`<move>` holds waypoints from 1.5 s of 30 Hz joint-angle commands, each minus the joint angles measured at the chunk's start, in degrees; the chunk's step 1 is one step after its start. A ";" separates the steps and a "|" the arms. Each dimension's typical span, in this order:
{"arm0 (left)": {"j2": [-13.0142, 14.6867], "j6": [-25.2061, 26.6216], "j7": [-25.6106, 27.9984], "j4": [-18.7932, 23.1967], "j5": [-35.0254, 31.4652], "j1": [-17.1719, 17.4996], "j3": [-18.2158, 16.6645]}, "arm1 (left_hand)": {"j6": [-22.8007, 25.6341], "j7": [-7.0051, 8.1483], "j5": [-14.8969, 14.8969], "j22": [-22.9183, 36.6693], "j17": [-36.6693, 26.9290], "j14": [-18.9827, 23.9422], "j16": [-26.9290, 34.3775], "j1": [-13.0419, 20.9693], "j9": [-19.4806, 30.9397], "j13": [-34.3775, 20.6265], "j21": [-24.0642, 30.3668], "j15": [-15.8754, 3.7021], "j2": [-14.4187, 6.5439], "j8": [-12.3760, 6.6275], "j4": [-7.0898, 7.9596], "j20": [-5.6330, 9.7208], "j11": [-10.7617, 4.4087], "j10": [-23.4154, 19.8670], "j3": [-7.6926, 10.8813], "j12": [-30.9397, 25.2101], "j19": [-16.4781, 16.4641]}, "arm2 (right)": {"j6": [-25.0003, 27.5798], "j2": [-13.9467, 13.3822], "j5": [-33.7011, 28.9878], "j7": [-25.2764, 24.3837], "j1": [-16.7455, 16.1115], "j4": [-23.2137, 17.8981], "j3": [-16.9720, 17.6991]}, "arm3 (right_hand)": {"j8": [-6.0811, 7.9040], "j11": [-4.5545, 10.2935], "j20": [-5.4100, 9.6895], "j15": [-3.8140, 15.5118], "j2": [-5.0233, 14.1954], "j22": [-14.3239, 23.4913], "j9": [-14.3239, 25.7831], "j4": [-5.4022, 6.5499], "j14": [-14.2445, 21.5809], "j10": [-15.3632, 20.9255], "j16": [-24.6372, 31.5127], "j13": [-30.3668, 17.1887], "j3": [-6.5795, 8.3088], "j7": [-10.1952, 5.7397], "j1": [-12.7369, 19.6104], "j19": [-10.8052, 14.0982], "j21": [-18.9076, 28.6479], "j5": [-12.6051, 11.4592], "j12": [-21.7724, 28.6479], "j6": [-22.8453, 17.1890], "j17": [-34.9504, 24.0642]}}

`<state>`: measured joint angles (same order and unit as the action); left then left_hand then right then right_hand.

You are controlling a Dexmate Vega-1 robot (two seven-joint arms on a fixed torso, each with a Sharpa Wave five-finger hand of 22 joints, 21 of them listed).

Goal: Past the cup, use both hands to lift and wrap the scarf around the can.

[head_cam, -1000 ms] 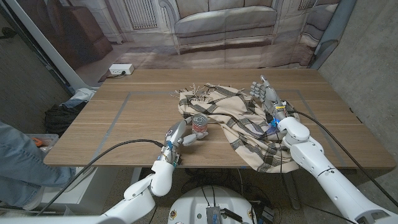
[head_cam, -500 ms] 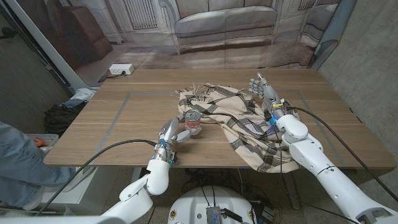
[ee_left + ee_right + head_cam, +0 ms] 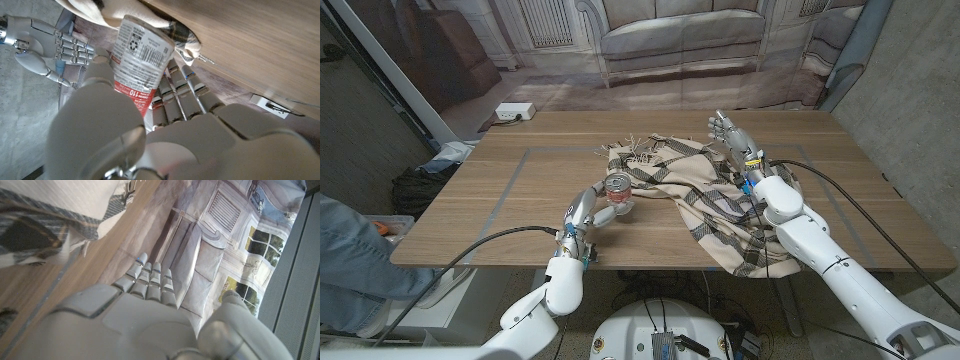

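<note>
Left hand (image 3: 588, 210) gripping can (image 3: 618, 187), scarf (image 3: 705, 195) overhanging table edge

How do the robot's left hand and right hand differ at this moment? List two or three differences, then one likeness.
The left hand grips the can; the right hand holds nothing. The left hand's fingers wrap round the can, while the right hand's are straight and spread. The left hand is near the table's front edge, the right farther back over the scarf. Both are grey, jointed hands.
</note>
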<state>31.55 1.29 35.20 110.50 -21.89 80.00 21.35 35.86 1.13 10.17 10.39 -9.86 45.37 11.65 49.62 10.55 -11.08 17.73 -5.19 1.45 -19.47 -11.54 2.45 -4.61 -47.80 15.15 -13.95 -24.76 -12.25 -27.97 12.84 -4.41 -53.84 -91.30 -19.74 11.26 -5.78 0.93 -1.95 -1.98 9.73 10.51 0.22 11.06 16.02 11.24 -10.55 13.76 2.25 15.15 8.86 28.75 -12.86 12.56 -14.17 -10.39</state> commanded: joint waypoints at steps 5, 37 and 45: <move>-1.14 1.22 -2.36 2.73 -0.58 2.56 -3.18 | 19.40 3.94 0.06 0.12 -0.22 0.23 -0.40 8.33 0.10 -0.22 -0.41 -5.62 -10.21 0.36 5.00 1.95 -6.15 -6.62 5.72 0.53 -0.06 | 5.78 -1.71 -13.76 -5.60 5.36 -4.06 -7.69 | 0.69 0.37 0.01 0.55 0.15 0.23 0.27 -0.68 0.45 0.30 0.01 -0.21 0.20 -0.30 1.28 0.37 -0.52 0.30 0.33 -1.29 -0.14; -1.53 -5.96 -5.35 6.24 1.35 9.44 -10.03 | 20.35 3.52 -0.02 0.14 -0.23 1.06 -0.59 8.43 0.21 -0.35 -1.05 -5.49 -9.80 1.16 5.10 1.86 -6.12 -7.73 6.96 1.53 0.00 | 17.05 2.84 -40.73 -5.14 18.75 -2.41 -26.04 | 1.08 5.59 -0.42 2.38 1.52 0.26 0.40 -4.46 3.04 3.56 0.28 -0.19 2.12 -2.80 6.96 2.40 -2.29 0.91 1.13 -4.30 0.09; -2.17 -7.36 -5.52 6.16 0.98 10.37 -10.73 | 20.47 3.58 -0.05 0.15 -0.25 1.01 -0.70 8.36 0.24 -0.39 -1.25 -5.36 -9.71 1.41 5.18 1.84 -5.99 -7.85 7.26 1.78 0.09 | 19.70 4.29 -44.71 -1.44 21.39 -0.22 -28.92 | 1.03 5.80 -0.55 2.45 1.62 0.27 0.42 -5.13 3.39 3.81 0.28 -0.19 2.42 -3.06 7.95 2.97 -2.41 0.95 1.14 -4.45 0.11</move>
<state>30.10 -3.78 30.01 116.34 -20.44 88.71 11.90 36.27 0.72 9.71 10.40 -10.01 45.96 11.00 49.62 10.54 -11.36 16.60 -5.41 1.45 -18.18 -12.23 2.45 -4.10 -48.70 15.85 -12.16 -24.75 4.42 -26.29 -25.79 -9.22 -37.23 -94.73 -43.03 12.11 -0.38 0.63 0.40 -0.42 9.73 10.81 -4.46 14.02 19.79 11.24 -10.55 16.07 -0.51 22.30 11.26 26.41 -11.97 13.45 -18.33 -10.13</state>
